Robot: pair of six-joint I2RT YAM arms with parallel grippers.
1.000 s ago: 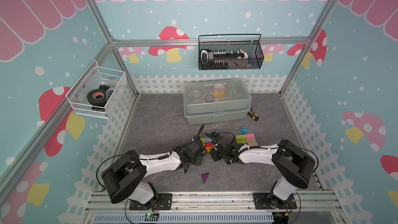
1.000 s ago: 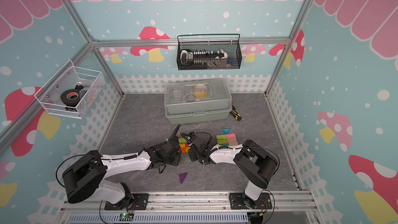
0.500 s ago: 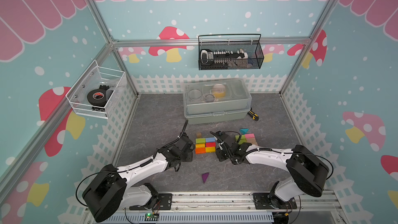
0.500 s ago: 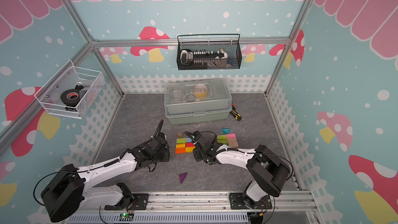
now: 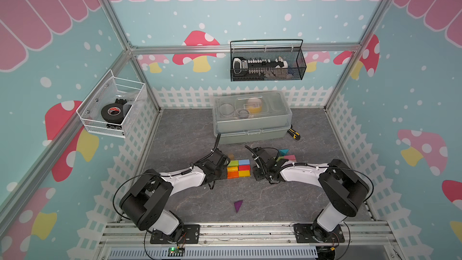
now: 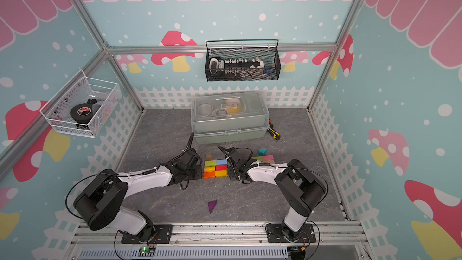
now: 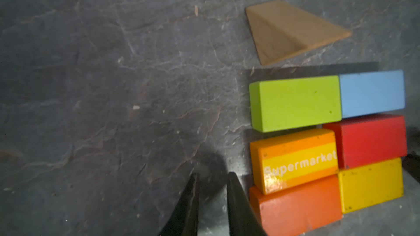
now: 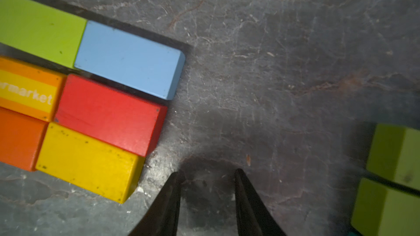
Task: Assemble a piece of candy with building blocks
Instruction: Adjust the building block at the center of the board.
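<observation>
Six building blocks lie packed in a rectangle on the grey floor: green (image 5: 233,163), blue (image 5: 244,162), striped orange (image 7: 295,160), red (image 8: 106,112), orange (image 7: 295,207) and yellow (image 8: 88,162). A tan wedge (image 5: 230,156) lies just behind them. My left gripper (image 7: 212,175) sits low at the rectangle's left end (image 5: 223,173). Its jaws are almost together and empty, with one finger (image 7: 237,203) right beside the orange block. My right gripper (image 8: 206,171) stands at the right end (image 5: 253,174), open and empty, near the yellow block's corner.
More blocks lie right of the right gripper: a teal wedge (image 5: 283,151), a pink one (image 5: 290,157) and green ones (image 8: 395,155). A purple wedge (image 5: 238,205) lies alone toward the front. A lidded plastic box (image 5: 251,121) and a yellow-black tool (image 5: 293,133) sit at the back.
Both grippers pulled off the block cluster to its two ends. The left gripper then came back against the left end with its jaws narrowed. The right gripper has narrowed slightly.
</observation>
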